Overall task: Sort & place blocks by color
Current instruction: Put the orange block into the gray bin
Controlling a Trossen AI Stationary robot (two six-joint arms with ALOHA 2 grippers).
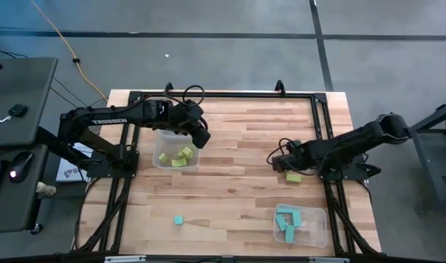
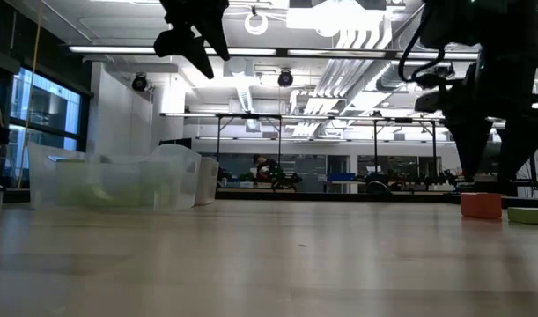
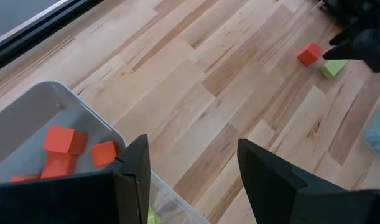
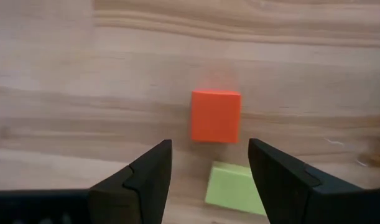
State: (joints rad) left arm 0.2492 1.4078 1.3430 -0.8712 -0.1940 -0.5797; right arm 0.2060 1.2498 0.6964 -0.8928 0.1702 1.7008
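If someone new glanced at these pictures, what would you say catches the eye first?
Probably the red block on bare wood, right ahead of the right gripper, whose fingers are open, with a lime green block beside it. Next, the left gripper, also open and empty, hovering by the tub of red blocks at the table's left.

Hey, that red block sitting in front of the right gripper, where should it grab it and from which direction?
Grip the red block across its two opposite flat side faces, coming down from above. It is a small cube lying flat on the table, and the right gripper is open just short of it. The green block lies close on the gripper's side, so keep the fingers clear of it.
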